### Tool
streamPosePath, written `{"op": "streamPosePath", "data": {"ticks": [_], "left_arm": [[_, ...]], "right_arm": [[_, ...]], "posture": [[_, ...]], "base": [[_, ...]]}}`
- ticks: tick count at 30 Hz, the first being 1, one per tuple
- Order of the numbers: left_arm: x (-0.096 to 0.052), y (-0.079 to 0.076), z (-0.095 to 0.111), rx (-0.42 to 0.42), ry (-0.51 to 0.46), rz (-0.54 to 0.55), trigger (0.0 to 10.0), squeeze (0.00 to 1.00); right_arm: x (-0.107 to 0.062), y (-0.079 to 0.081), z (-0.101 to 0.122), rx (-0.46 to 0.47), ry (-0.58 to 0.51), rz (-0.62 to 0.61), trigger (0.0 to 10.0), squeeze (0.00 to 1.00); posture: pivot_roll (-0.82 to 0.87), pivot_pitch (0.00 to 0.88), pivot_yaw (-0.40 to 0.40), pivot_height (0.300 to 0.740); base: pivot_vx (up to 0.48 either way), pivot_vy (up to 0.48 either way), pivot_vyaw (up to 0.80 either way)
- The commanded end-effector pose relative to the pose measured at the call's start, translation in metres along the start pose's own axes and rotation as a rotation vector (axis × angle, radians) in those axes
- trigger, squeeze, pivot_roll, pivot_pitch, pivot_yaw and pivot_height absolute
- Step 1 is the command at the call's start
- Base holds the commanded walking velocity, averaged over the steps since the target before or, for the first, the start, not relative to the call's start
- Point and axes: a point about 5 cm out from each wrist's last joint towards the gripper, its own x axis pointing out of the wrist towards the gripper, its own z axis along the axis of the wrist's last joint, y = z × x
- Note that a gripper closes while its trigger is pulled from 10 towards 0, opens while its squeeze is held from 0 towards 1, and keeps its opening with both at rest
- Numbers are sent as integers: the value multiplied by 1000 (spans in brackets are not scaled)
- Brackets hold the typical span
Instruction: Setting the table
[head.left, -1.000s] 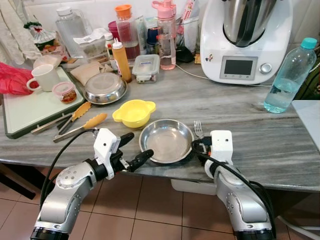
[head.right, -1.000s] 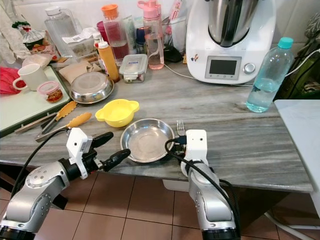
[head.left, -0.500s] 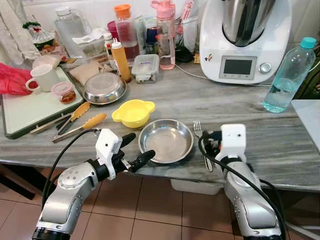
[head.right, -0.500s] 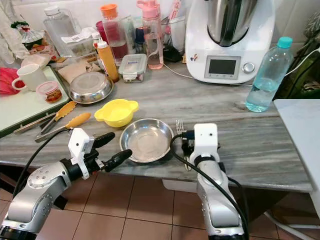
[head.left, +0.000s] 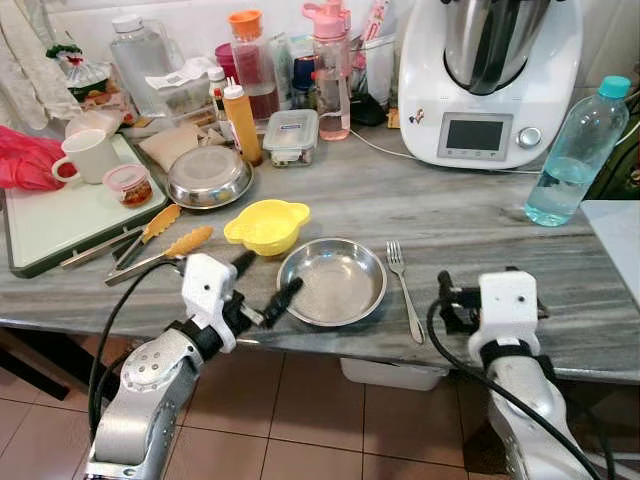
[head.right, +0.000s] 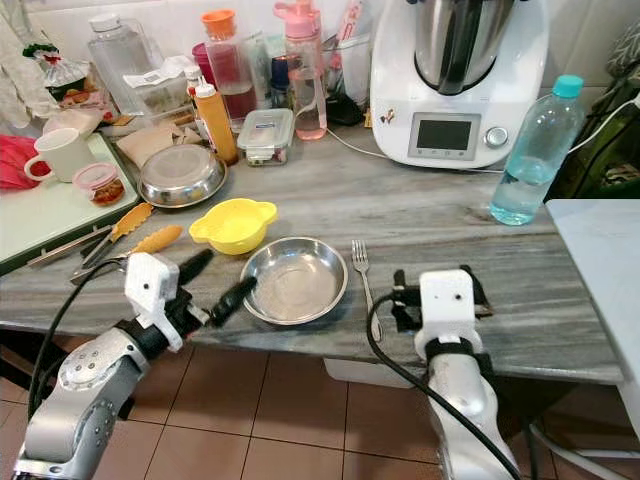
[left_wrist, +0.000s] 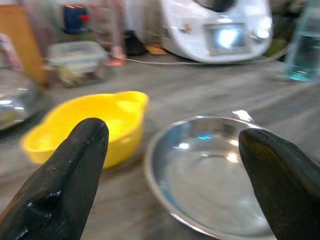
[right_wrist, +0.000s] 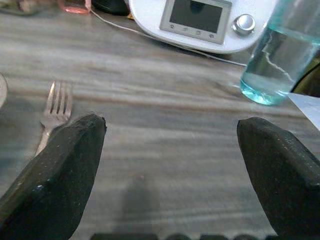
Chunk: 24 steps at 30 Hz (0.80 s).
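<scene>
Fork (head.left: 404, 289) is seen lying flat on the grey marble countertop (head.left: 480, 230), tines pointing to 12 o'clock, just beside the steel plate (head.left: 332, 281) at its 3 o'clock. A yellow two-handled bowl (head.left: 266, 224) is set at the plate's 10 o'clock, very near its rim; whether the two touch cannot be judged. The right gripper (right_wrist: 170, 165) is held with fingers spread wide and empty at the counter's near edge, at the fork's 4 o'clock and apart from it. The left gripper (head.left: 264, 290) is likewise parted and empty, positioned at the plate's 8 o'clock, its fingertips (head.left: 291, 288) close to the rim. A water bottle (head.left: 573, 152) and a white kitchen machine (head.left: 490, 80) are placed towards 1 o'clock.
</scene>
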Motion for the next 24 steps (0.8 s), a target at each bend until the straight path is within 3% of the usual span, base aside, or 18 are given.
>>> {"op": "streamPosePath", "data": {"ticks": [1,3,6,10,24], "left_arm": [[-6,9,4,57,-17,118,10000,0],[-7,10,4,80,-24,153,10000,0],[-16,19,8,180,-44,307,10000,0],[-20,26,3,187,-18,385,10000,0],[-49,32,-17,263,85,422,10000,0]], "right_arm": [[-2,-1,9,11,-45,3,10000,1000],[-2,-1,9,11,-44,6,10000,1000],[-1,3,12,21,-64,40,10000,1000],[3,6,14,20,-77,65,10000,1000],[5,2,11,22,-59,54,10000,1000]], "posture": [[-105,12,75,740],[-104,11,73,740],[-94,10,63,740],[-84,4,51,740],[-80,16,49,740]], "base": [[0,0,0],[0,0,0],[0,0,0],[0,0,0],[0,0,0]]}}
